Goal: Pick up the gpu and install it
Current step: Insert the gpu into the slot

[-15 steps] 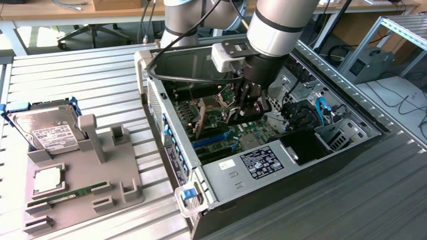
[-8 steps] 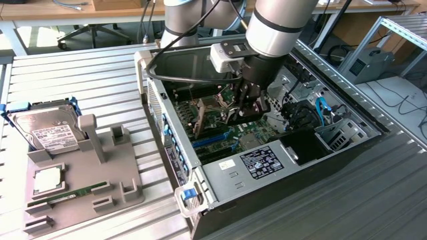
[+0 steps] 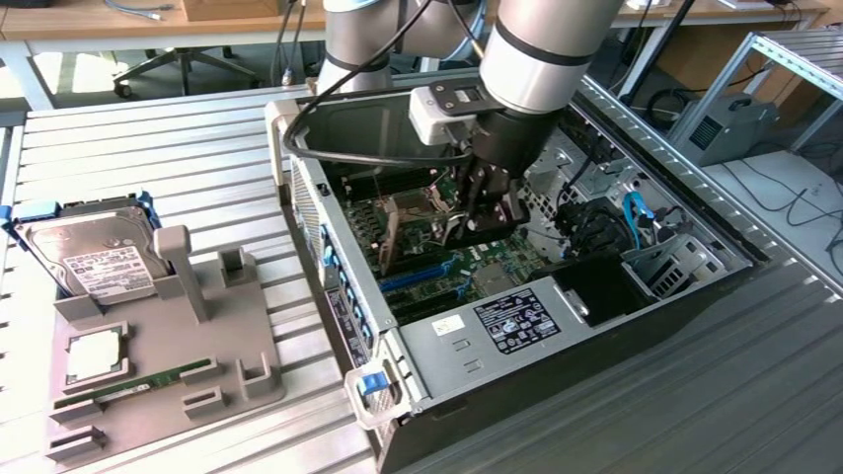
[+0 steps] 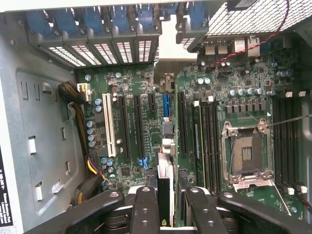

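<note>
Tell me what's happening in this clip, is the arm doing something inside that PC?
Yes. The arm's gripper is down inside the open computer case, shut on the gpu, a slim dark card held edge-on between its fingers above the motherboard and its expansion slots. The card does not look seated yet. On the exterior view's left, a grey fixture tray holds a hard drive and a green memory stick.

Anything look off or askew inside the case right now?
Nothing stands out. The tool holds the gpu edge-on above the motherboard slots inside the open computer case. A thin red-black wire hangs loosely across the board's corner, touching nothing the card nears.
</note>
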{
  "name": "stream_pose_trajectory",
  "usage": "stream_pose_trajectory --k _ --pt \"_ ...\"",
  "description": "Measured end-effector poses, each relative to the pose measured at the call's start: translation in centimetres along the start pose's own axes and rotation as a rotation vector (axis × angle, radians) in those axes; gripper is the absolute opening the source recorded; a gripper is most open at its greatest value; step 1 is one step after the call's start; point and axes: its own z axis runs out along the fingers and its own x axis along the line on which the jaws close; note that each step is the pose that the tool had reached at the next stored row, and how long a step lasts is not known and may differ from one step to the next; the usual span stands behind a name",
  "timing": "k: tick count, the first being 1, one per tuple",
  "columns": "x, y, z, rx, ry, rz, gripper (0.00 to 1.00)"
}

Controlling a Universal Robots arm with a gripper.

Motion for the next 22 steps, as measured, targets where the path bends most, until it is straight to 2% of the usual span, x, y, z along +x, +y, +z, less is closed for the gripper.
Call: stream_pose_trajectory --k 5,12,22 --pt "0.01 0.05 0.01 -0.0003 0.0002 -0.003 0.27" --pt "0.01 0.07 0.03 -0.0032 0.001 -0.051 0.27" --pt "0.04 0.41 0.08 -0.0032 0.0009 -0.051 0.27"
